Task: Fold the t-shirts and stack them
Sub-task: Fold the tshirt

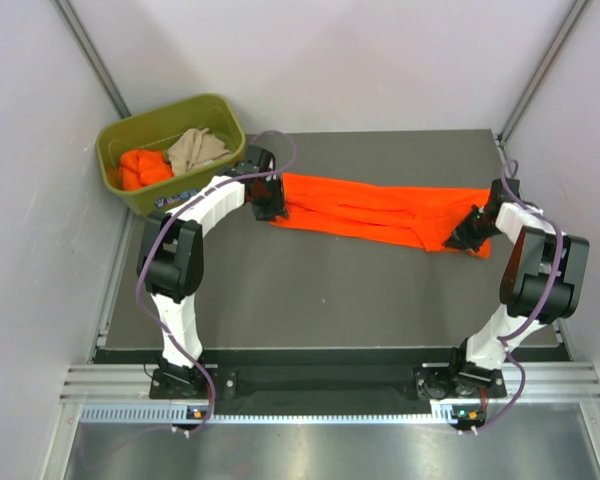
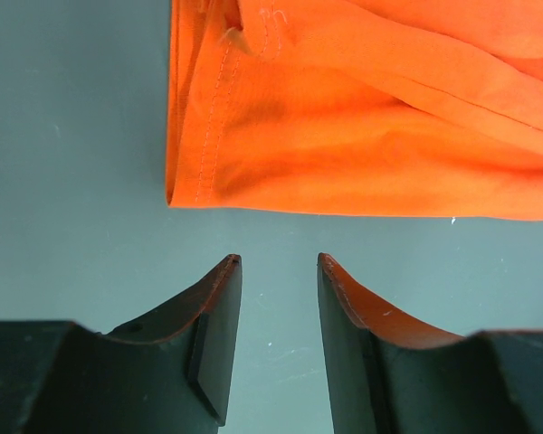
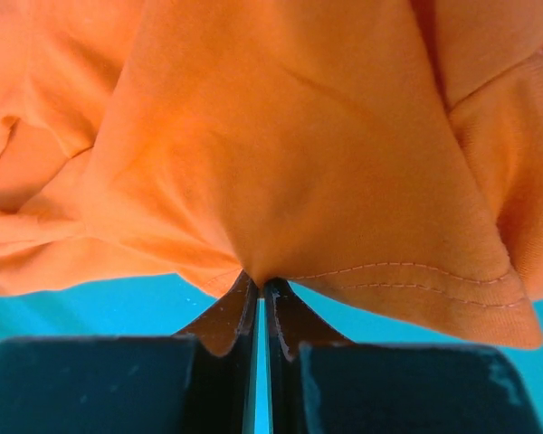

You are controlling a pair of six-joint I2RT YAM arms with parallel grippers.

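Observation:
A bright orange t-shirt (image 1: 380, 212) lies stretched in a long band across the far half of the table. My right gripper (image 1: 467, 232) is shut on its right end, the fabric (image 3: 281, 163) pinched at the fingertips with a stitched hem beside them. At the shirt's left end my left gripper (image 1: 268, 207) stands open just short of the folded hem (image 2: 199, 136), with bare table between its fingers (image 2: 219, 307). An orange t-shirt (image 1: 143, 166) and a beige-tan one (image 1: 196, 148) lie crumpled in the bin.
The olive-green plastic bin (image 1: 120, 140) stands on the table's far left corner, close behind my left arm. The dark table (image 1: 320, 300) runs between the shirt and the arm bases. Pale walls close in on both sides.

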